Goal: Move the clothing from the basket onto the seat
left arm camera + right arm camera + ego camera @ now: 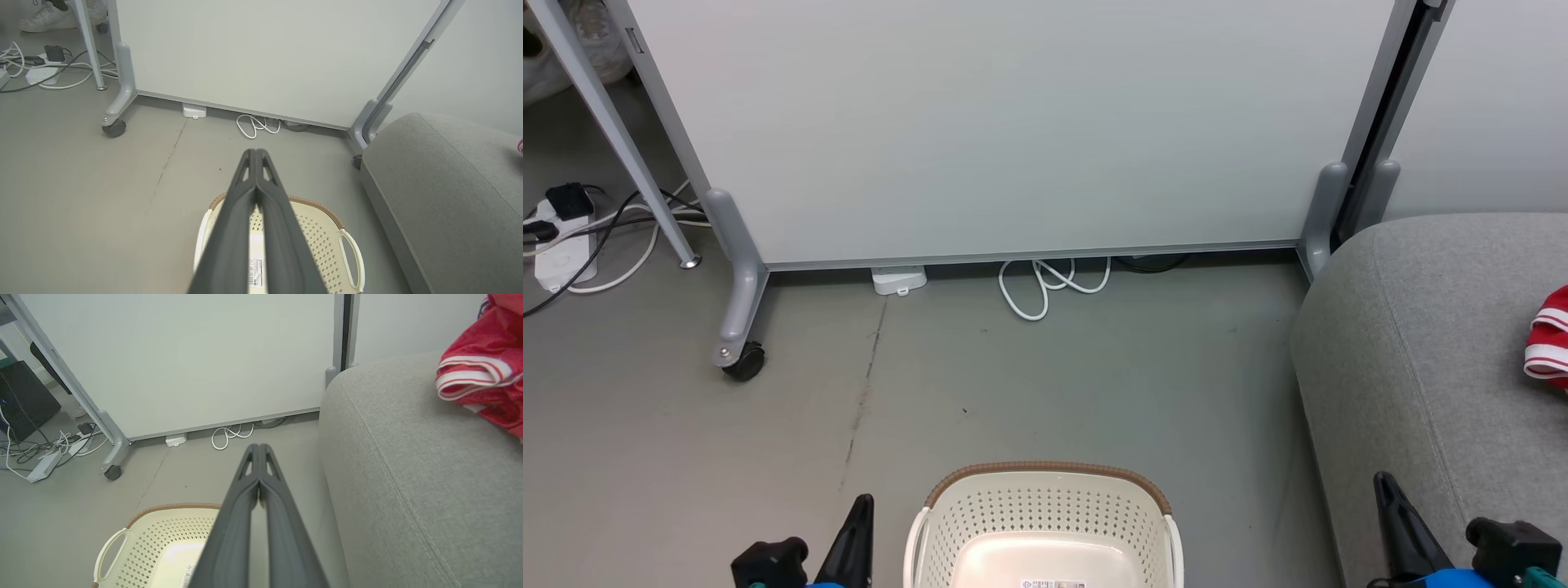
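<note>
The cream basket (1045,510) with a brown rim stands on the floor at the bottom centre; the part of its inside that I see holds no clothing, just a label on the bottom. Red clothing (1550,336) with white stripes lies on the grey seat (1421,343) at the right edge, and it is larger in the right wrist view (482,371). My left gripper (255,153) hangs to the left of the basket (322,241), fingers pressed together, holding nothing. My right gripper (258,448) is shut too, empty, above the edge of the seat.
A wheeled white partition (1013,122) stands behind the basket on a castor (743,359). White cable coils (1049,282) lie under it. A power strip and cords (560,237) sit on the floor at far left. A person's shoe (45,16) shows beyond the partition.
</note>
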Controlling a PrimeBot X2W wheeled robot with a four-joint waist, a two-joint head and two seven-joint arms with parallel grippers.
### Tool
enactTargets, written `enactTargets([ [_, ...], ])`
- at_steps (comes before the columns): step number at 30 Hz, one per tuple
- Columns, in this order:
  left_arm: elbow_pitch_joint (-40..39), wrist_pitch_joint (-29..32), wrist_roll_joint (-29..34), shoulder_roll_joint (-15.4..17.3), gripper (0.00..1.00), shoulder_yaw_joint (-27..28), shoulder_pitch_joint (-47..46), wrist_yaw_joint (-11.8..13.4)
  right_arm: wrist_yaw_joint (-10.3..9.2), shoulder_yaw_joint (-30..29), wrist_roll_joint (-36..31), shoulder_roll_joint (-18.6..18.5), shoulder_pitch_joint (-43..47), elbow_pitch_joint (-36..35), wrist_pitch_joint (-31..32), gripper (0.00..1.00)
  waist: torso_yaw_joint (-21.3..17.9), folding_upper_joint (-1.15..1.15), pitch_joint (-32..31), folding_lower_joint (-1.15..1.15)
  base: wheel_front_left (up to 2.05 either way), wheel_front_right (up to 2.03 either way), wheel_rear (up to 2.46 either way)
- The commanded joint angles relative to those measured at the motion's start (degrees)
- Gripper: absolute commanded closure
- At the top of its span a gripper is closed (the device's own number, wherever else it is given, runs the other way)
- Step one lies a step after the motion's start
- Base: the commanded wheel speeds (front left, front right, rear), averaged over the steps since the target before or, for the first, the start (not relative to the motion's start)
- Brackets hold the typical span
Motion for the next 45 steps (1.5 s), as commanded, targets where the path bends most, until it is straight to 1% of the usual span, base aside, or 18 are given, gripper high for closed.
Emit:
enactTargets([
  [1, -1.5, 0.6, -2.5, 0.0, 1.00, 0.9, -1.4, 0.0, 0.00, -0.2, 2.9, -0.2, -1.1, -0.8, 0.5, 1.00, -0.1, 0.00, 0.0, 0.00, 0.00, 0.00, 0.00],
  [21, -5.5, 5.7, -20.4, -0.5, 1.00, 5.2, -2.6, 0.0, 0.01, -0.2, 23.5, -0.3, -3.8, -0.6, 3.8, 1.00, -1.0, 0.00, 0.3, 0.00, 0.00, 0.00, 0.00],
  [45, -9.3, 10.6, -37.2, -1.0, 1.00, 9.3, -3.8, -0.1, 0.01, -0.2, 42.6, -0.4, -6.5, -0.2, 7.2, 1.00, -2.2, 0.00, 0.7, 0.00, 0.00, 0.00, 0.00],
])
